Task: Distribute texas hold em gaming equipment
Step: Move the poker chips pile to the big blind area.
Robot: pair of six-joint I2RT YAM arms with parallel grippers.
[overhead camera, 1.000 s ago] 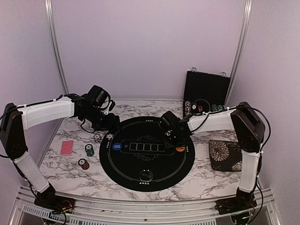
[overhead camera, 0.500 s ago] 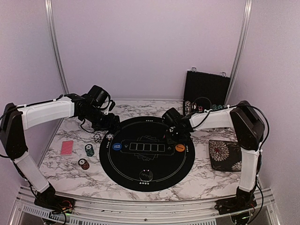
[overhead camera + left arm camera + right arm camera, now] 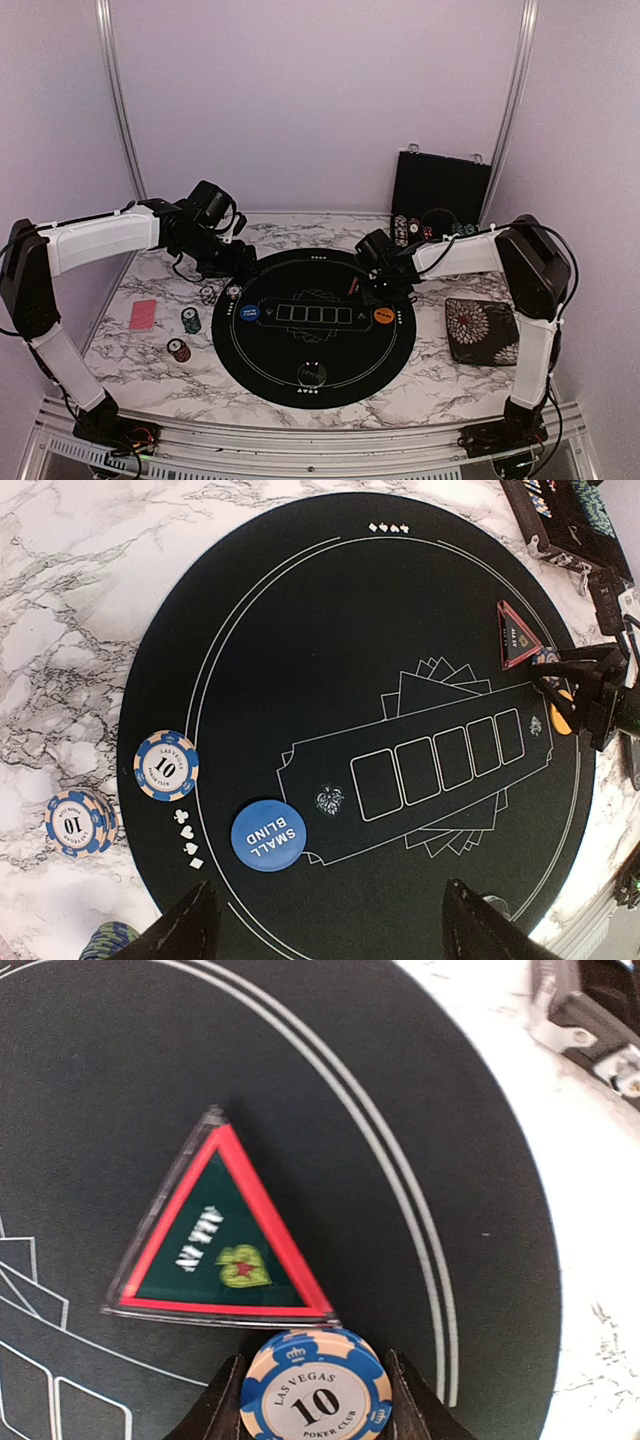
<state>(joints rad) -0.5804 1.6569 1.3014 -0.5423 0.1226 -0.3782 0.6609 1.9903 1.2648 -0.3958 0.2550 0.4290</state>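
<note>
**Marble table, black mat: one blue chip in the right jaws**

Marble-patterned table point(image 3: 130, 350) under lilac walls carries a round black mat point(image 3: 313, 350). From above, the left arm point(image 3: 100, 240) reaches to the mat's far left edge and the right arm point(image 3: 460, 255) to its far right. A red-backed card point(image 3: 143, 315) and three chip stacks point(image 3: 190, 320) lie on the marble at left. A blue button point(image 3: 248, 313), an orange button point(image 3: 384, 316) and a black button point(image 3: 312, 374) sit on the mat. The chip case point(image 3: 440, 190) stands open at the back, with the floral pad point(image 3: 482, 330) at right.

Left wrist view: the left jaws stand apart and empty above the blue button, with a single chip point(image 3: 166, 765) on the mat's edge nearby.

Right wrist view: the right jaws are clamped on a blue-and-cream chip point(image 3: 318, 1385), gripped by its rim just beside the base of a red-edged triangular marker point(image 3: 222, 1245). Whether it touches the mat cannot be told.

The step in hand looks like setting this chip down at the far-right place. Done well, it lands flat on bare mat, clear of the marker and the orange button. The jaws should part only once it rests, then lift straight up so nothing drags.
</note>
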